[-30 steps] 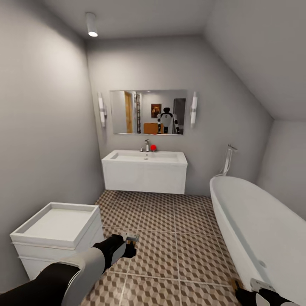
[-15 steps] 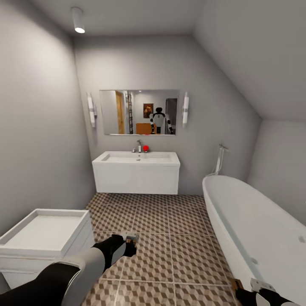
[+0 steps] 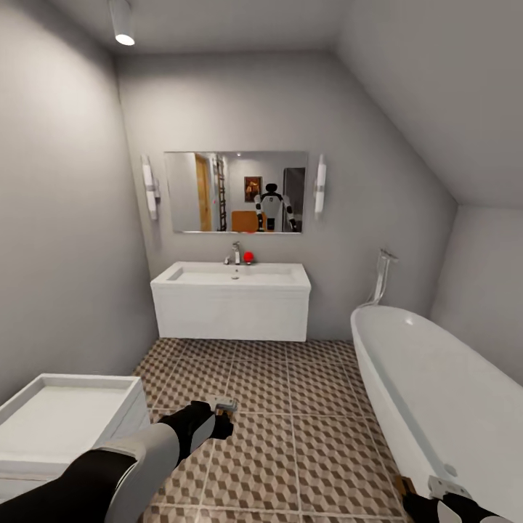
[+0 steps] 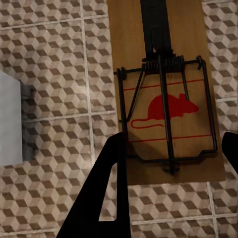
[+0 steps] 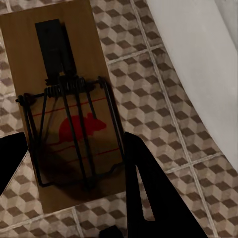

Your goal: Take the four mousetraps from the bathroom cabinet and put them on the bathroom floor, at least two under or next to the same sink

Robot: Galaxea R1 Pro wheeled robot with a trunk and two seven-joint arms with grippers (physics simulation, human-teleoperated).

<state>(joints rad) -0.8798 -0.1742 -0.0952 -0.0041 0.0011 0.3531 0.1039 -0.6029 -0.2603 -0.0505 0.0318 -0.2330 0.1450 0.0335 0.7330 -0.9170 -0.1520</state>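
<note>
On the left of the head view your left gripper [image 3: 226,408] holds one of the mousetraps [image 4: 166,89], its fingers closed on the lower end of the board, well above the bathroom floor [image 3: 290,407]. To do this step well, drive straight toward the bathroom sink [image 3: 231,274] at the far wall and keep both arms quiet, so the boards do not slip; I judge that you should lower each trap close to the tiles just in front of the white vanity [image 3: 231,311] before you release, because a drop from this height may make it bounce away. At the far left stands a low white unit with a tray-like top [image 3: 65,418], near your left arm, so leave room when you pass. In the middle the tiled way to the sink looks free. Above the sink there is a mirror [image 3: 234,192], and a red object [image 3: 248,257] sits beside the tap. On the right the white bathtub [image 3: 436,392] takes much of the room, and your right gripper [image 3: 436,490] is just beside its edge, closed on the second trap [image 5: 69,106]; keep this arm away from the tub wall.
</note>
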